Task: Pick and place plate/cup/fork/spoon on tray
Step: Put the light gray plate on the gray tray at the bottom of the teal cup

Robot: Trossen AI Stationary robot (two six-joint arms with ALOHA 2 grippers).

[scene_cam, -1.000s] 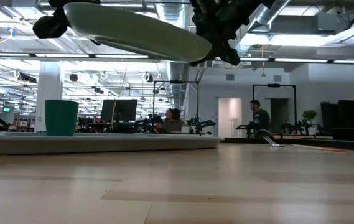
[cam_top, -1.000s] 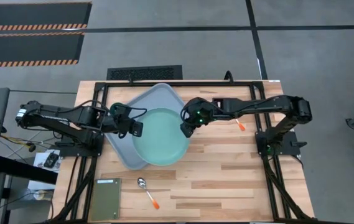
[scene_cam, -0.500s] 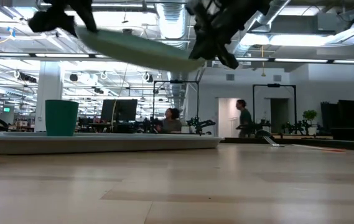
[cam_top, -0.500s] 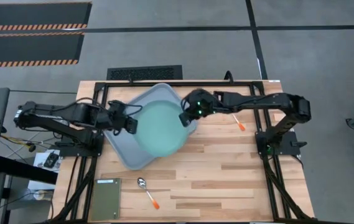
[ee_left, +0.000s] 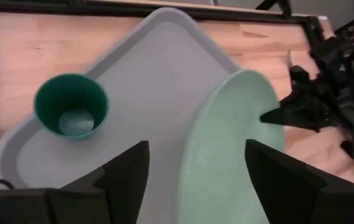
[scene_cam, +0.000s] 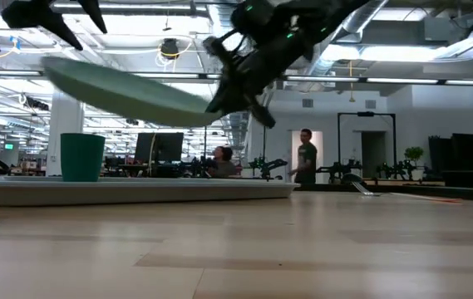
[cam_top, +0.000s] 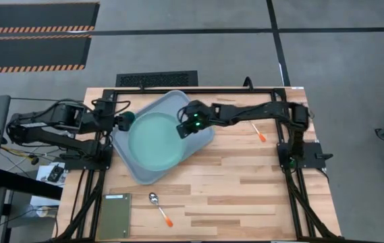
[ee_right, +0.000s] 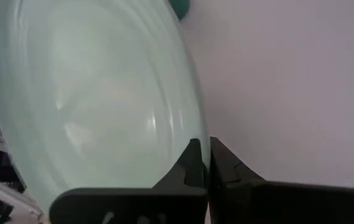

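The pale mint-green plate (cam_top: 152,133) hangs tilted above the grey-blue tray (cam_top: 171,104), with my right gripper (cam_top: 186,126) shut on its right rim. In the low view the plate (scene_cam: 124,87) is clear of the tray (scene_cam: 136,191). My left gripper (ee_left: 195,180) is open and stands at the tray's left side, above the plate's left edge and apart from it. The dark green cup (ee_left: 71,107) stands upright in the tray's left corner. On the bare table lie the spoon (cam_top: 156,204), near the front, and the fork (cam_top: 258,131), at the right. My right gripper pinches the plate's right-hand rim (ee_right: 189,134) between its two fingers, one above and one below. The fingers (scene_cam: 234,98) come from the table's right, slanting down. The plate is lifted clear of the tray and tilted, its left edge (scene_cam: 49,65) higher than the held side.
A dark olive-green flat rectangle (cam_top: 114,216) lies at the near left corner of the table. Black frame rails (cam_top: 198,89) run along the table's far and side edges. Beyond the table a person (scene_cam: 305,158) stands in the room.
My left gripper has opened, let go of the plate's left rim and drawn back toward the table's left edge. My right gripper has carried the plate toward the table's left, over the tray. The plate now tilts, its left edge raised.
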